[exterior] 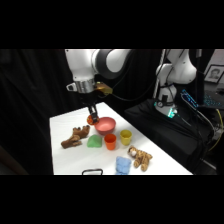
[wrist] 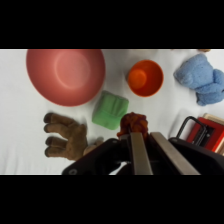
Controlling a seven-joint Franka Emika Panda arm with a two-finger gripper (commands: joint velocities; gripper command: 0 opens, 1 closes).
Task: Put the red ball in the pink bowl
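Observation:
The red ball (wrist: 132, 121) sits between the fingertips of my gripper (wrist: 135, 133), which is shut on it. In the side view the gripper (exterior: 91, 115) hangs above the table with the red ball (exterior: 90, 120) at its tip, just left of the pink bowl (exterior: 105, 125). The wrist view shows the pink bowl (wrist: 65, 75) upright at the upper left with nothing in it.
An orange cup (exterior: 110, 141) and a yellow cup (exterior: 125, 136) stand in front of the bowl. A green block (wrist: 110, 110) and a brown plush toy (wrist: 65, 137) lie below the ball. A blue plush (wrist: 202, 77), a tiger plush (exterior: 140, 158) and a red-black object (wrist: 202, 132) lie nearer the front.

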